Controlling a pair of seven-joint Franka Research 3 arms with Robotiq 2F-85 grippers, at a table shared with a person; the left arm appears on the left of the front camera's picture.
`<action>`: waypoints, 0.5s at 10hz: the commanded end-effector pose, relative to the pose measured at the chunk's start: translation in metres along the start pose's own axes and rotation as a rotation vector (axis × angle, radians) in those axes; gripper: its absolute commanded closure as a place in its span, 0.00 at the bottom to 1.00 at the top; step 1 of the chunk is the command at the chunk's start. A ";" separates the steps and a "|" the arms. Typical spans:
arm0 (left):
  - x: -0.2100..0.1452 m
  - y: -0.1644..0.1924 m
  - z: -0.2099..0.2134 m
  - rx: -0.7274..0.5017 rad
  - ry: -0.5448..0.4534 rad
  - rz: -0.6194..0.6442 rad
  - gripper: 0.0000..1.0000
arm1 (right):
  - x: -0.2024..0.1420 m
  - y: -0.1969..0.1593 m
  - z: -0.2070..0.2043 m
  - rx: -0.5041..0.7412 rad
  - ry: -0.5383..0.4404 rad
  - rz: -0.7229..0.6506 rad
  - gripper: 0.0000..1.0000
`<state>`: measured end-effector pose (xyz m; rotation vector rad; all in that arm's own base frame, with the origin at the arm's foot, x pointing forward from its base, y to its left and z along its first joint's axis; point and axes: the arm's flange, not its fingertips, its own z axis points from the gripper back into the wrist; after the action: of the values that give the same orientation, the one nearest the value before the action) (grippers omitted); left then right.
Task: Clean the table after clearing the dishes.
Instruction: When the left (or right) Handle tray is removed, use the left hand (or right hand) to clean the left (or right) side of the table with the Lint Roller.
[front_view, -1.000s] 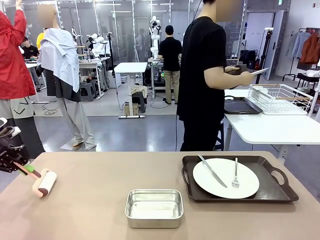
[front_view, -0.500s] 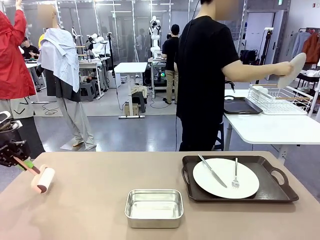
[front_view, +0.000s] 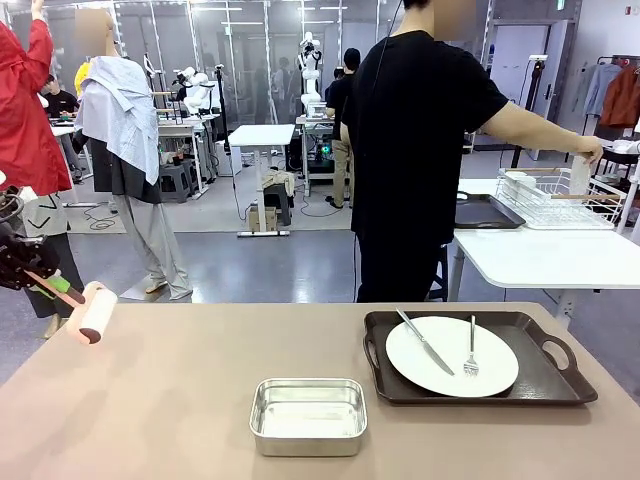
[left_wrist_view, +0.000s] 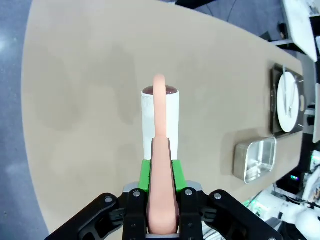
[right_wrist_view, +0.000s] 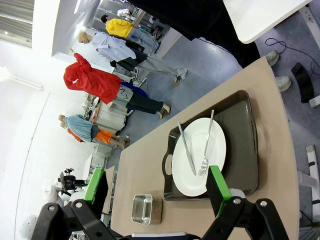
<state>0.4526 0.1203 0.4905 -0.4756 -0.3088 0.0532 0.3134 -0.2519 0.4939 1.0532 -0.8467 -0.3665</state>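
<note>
Tan tabletop (front_view: 180, 400) not cleared yet: dark tray (front_view: 545, 385) with white plate (front_view: 452, 356), knife (front_view: 425, 342) and fork (front_view: 471, 350) sits near right; steel pan (front_view: 308, 415) near centre. Person's hand (front_view: 588, 152) now at far-right wire rack (front_view: 560, 200); plate it carried a moment ago hard to make out there. Pink lint roller (front_view: 97, 312) lifted off left edge; likely wiping waits. Left claw (left_wrist_view: 161, 172) clamped tight on roller handle, arm cut off. Right claw (right_wrist_view: 156, 187) fully spread, empty.

steel pan (front_view: 305, 440): open side up | white side table (front_view: 540, 265): bears wire rack (front_view: 590, 205) | person (front_view: 410, 150): black shirt

The table (front_view: 180, 400) carries a steel pan (front_view: 307, 418) and a dark tray (front_view: 550, 385).
</note>
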 end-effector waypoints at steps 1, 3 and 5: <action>0.006 0.009 -0.012 0.005 0.027 0.018 0.80 | 0.000 0.002 0.002 0.014 -0.003 0.010 0.00; 0.006 0.009 -0.012 0.005 0.027 0.018 0.80 | 0.000 0.002 0.002 0.014 -0.003 0.010 0.00; 0.006 0.009 -0.012 0.005 0.027 0.018 0.80 | 0.000 0.002 0.002 0.014 -0.003 0.010 0.00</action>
<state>0.4614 0.1216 0.4708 -0.4794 -0.2678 0.0632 0.3134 -0.2518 0.4939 1.0533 -0.8466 -0.3665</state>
